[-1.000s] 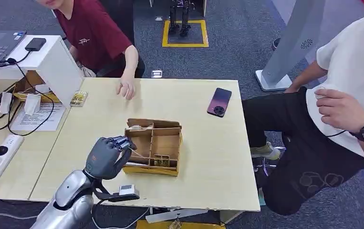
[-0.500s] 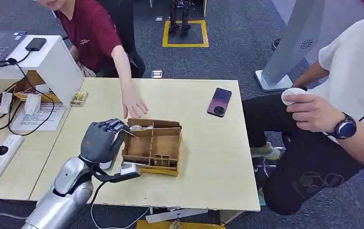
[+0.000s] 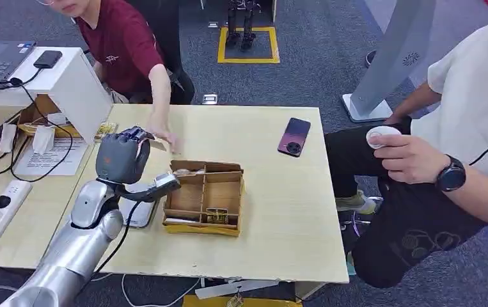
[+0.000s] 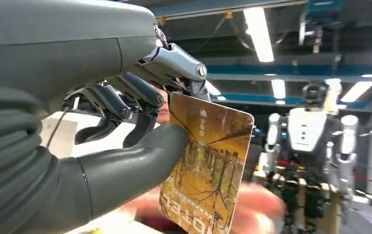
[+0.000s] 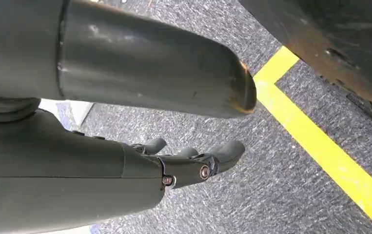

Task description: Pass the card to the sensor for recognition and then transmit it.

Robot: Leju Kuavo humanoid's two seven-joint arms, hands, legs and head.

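Left hand raised at left of centre in the head view, above the table, pinching the card between thumb and curled dark fingers; card seen edge-on in the head view as a thin yellow sliver at the hand's upper right. Card face (autumn-tree print, held near one long edge, most of it projecting free) clear in the left wrist view. A person's hand, reaching from upper left of the frame, close beside the card, contact not discernible. Wooden divider box in centre frame, below and right of the raised hand; pale flat device on the table at the box's left side, possibly the sensor, identity uncertain. Phone upper right of the table, well apart. Right hand hanging over grey carpet, fingers loosely extended, holding nothing. Likely risks: slip or rotation of the card from the shallow edge pinch; early release before the person's grasp closes, dropping the card; handover ahead of recognition if the sensor pass is not yet done.
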